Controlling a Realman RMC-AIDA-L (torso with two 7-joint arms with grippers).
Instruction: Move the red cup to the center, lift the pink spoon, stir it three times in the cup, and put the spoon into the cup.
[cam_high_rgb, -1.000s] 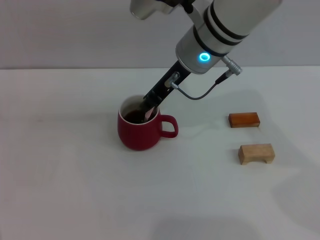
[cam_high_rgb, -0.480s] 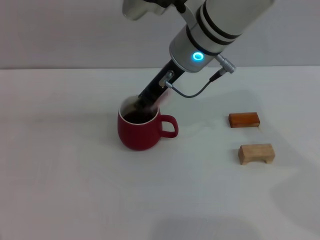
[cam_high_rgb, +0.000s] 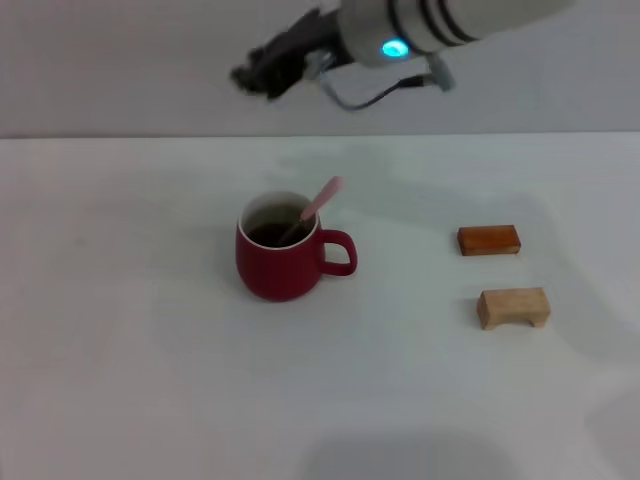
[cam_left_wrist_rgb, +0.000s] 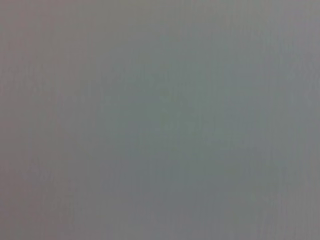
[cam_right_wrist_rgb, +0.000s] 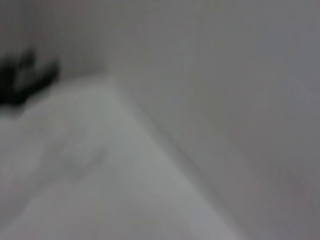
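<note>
Head view shows the right gripper (cam_high_rgb: 258, 72) high above the white table (cam_high_rgb: 150, 380), in front of the grey wall, its dark fingers blurred; whether they are spread or closed cannot be told, and nothing can be seen held between them. Behind it the white arm runs off toward the upper right, with a glowing blue ring and a grey cable looping under the wrist.

Well below the gripper and a little to its right stands the red cup (cam_high_rgb: 280, 262), upright on the table, its loop handle pointing to the right and dark liquid inside against the white inner wall. The pink spoon (cam_high_rgb: 312, 210) rests in the cup: its lower end is down in the liquid and its pale pink handle leans over the rim on the handle side, tilted up and to the right. Gripper and spoon are well apart.

Farther to the right of the gripper, and lower still, lie two blocks well apart from the cup: an orange-brown block (cam_high_rgb: 489, 240) and, nearer the camera, a tan wooden block (cam_high_rgb: 513, 307), the two close to each other but not touching.

The right wrist view gives only a blurred white surface, grey wall and a dark smudge; the left wrist view is plain grey, and the left gripper is out of sight
</note>
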